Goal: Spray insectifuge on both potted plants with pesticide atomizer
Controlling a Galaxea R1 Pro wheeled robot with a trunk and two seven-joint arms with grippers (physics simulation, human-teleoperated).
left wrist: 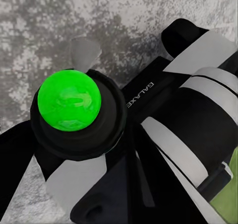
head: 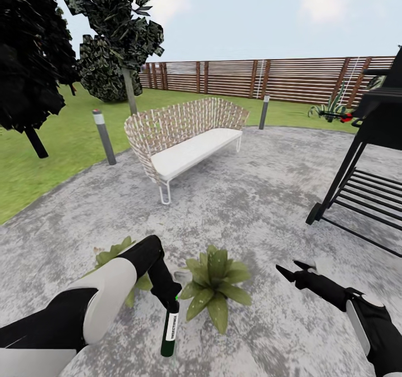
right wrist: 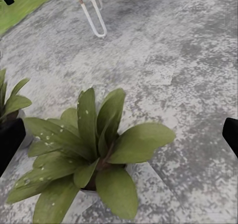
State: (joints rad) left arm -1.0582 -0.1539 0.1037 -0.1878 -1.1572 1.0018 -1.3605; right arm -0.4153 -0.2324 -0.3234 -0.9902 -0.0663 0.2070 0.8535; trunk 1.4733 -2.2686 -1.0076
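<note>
The pesticide atomizer (head: 170, 329) is held clamped in the left gripper (head: 172, 304), just beside the nearer potted plant (head: 215, 286). The right gripper (head: 290, 269) is spread, empty. A second potted plant (head: 111, 254) is partly hidden behind the left arm. Beyond are set a wicker bench (head: 184, 137) and black grill (head: 368, 165).

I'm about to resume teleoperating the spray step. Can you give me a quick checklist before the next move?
1. Atomizer held by left end effector: ok.
2. Nozzle aimed at a plant: cannot tell; the bottle hangs upright over paving beside the right plant.
3. Left plant in view: ok, though partly hidden behind the left arm.
4. Right end effector open, empty and clear of the plants: ok.
5. Right plant leaves already speckled with droplets: ok, full cover cannot tell.
</note>
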